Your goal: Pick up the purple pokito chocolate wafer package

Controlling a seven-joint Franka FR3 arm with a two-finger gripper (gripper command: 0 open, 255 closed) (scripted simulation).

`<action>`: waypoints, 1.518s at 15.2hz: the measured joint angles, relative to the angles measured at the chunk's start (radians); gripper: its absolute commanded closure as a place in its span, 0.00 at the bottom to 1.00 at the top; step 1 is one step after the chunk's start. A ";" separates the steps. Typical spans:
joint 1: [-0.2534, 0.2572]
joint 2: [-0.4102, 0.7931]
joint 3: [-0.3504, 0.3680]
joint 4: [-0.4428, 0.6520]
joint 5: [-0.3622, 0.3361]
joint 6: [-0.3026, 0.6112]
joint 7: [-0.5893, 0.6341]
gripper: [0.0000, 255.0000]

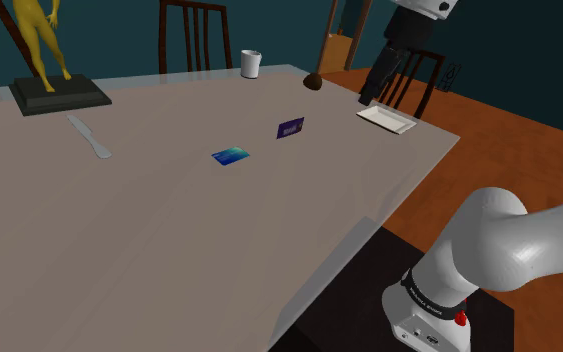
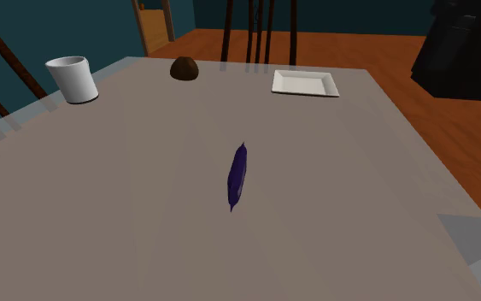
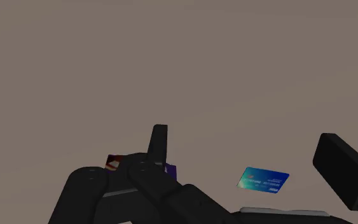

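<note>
**Jaws released, purple pkg on edge on bench**

White cup stands upright at the bench's far edge; from the second exterior view its inside looks plain white, contents can't be told. White square plate sits near the far corner on the shoulder view's right, its face plain white. Dark brown rounded thing lies btwn cup and plate.

Purple package stands on its long edge mid-bench, btwn the blue card and the plate, apart from both. It has pale print on its side face, too small to read. The card has small white marks in one corner, also unreadable. In the wrist view a purple sliver shows past the hand's body, w/ the card near it.

Jaws released: the two black fingers stand wide apart w/ only bench behind them, touching nothing, up near the plate corner in the shoulder view.

Bench is a plain grey-brown top. Also on it: a yellow figure on a dark base, and a white utensil. Room: teal walls, orange-brown wood floor, dark chairs behind.
</note>
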 measured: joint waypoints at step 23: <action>0.338 0.708 -0.390 0.296 -0.068 0.302 -1.403 0.00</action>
